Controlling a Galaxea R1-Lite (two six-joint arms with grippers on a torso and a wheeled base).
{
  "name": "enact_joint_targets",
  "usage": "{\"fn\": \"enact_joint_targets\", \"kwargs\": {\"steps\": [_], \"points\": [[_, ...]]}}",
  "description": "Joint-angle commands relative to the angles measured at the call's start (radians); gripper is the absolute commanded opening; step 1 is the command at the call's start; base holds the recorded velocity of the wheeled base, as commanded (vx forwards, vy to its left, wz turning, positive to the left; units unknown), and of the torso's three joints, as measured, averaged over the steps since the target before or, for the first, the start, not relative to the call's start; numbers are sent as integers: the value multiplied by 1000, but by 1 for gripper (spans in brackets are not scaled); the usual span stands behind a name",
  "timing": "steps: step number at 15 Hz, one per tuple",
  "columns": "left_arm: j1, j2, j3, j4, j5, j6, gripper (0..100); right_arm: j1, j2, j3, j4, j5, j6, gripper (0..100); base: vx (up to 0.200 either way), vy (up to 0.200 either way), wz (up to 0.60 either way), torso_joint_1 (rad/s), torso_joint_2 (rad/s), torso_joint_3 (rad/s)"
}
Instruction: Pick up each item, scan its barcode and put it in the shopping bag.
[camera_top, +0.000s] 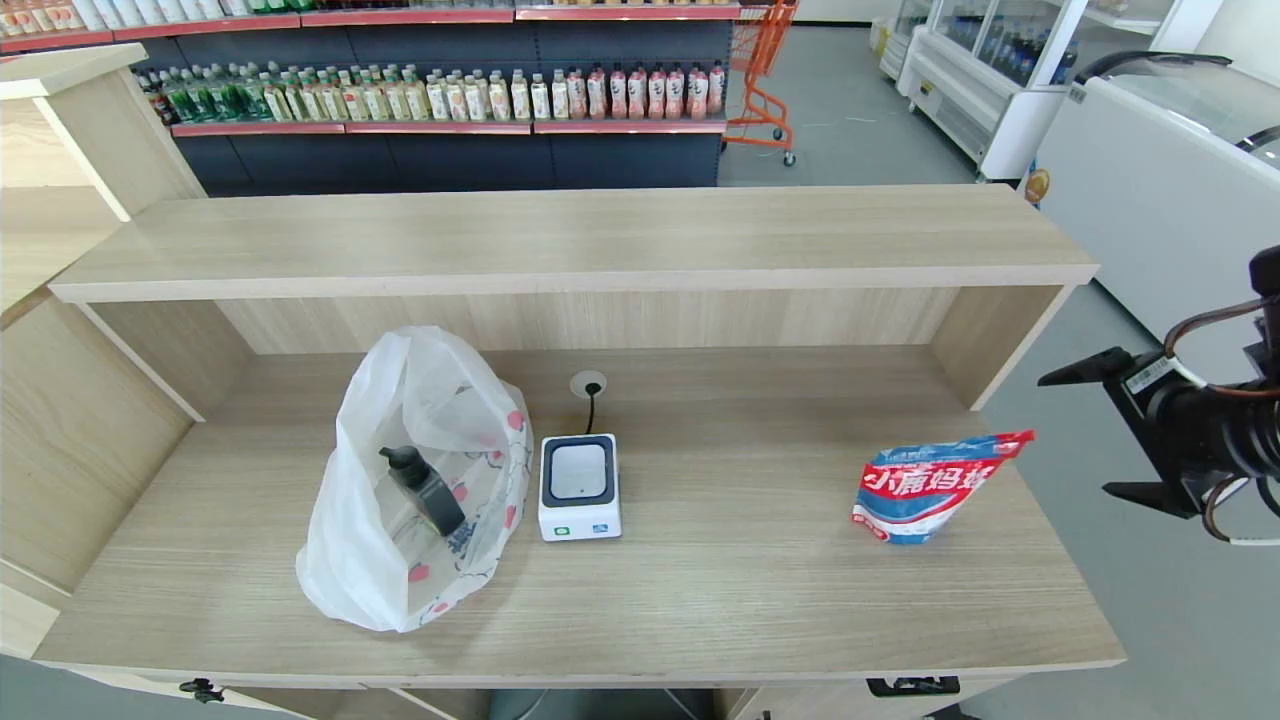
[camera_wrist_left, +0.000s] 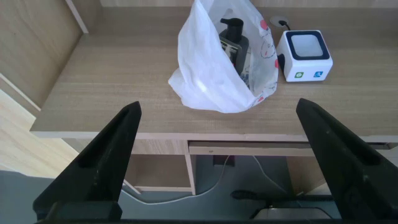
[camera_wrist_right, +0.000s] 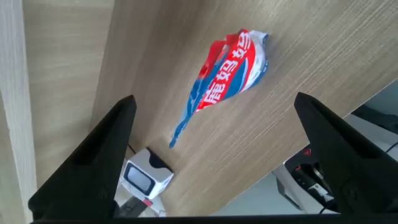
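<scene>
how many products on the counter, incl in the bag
2: a dark pump bottle inside the shopping bag left of the scanner, a red-and-blue pouch at the right of the counter. The bag may hide more.

On the counter (camera_top: 720, 580), the shopping bag (camera_top: 345, 540) sits toward the left, with a pump bottle (camera_top: 425, 490) inside it. The scanner (camera_top: 579, 487) stands just beside the bag on its right, and its cable (camera_top: 591, 412) runs back to a hole (camera_top: 588, 381) in the counter behind it. The pouch (camera_top: 925, 487) lies well apart to the right, near the counter's right edge. A raised ledge (camera_top: 560, 235) runs behind everything, with drink shelves (camera_top: 440, 97) beyond it.
</scene>
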Motion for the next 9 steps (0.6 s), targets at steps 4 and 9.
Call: {"fn": "enact_joint_targets", "kwargs": {"steps": [4,9], "points": [[1,0,0,0,0,0,100,26,243,-42,-87,-43,8,100,0,0,0,0,0,0],[-1,1,0,0,0,0,100,87,416,-67,-180,-93,-12,100,0,0,0,0,0,0]]}}
